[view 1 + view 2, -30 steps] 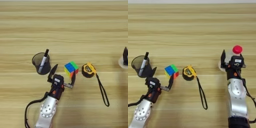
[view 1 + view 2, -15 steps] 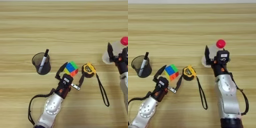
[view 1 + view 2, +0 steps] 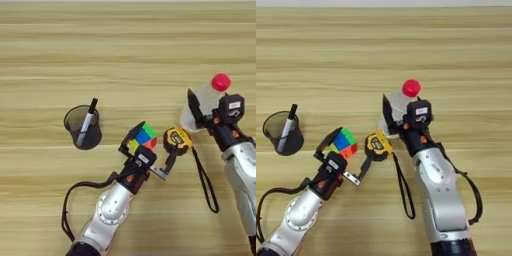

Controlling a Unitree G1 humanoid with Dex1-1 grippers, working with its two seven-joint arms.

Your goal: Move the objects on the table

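Closing in since a second ago, the left gripper [image 3: 146, 149] now brackets the puzzle cube [image 3: 141, 137] with spread fingers, not yet clamped, just left of the tape measure [image 3: 177, 140]. Right of that tape measure, the right gripper [image 3: 400, 116] grasps the bottle [image 3: 397, 107], carried leftward across the table [image 3: 125, 55] and now just beside it.
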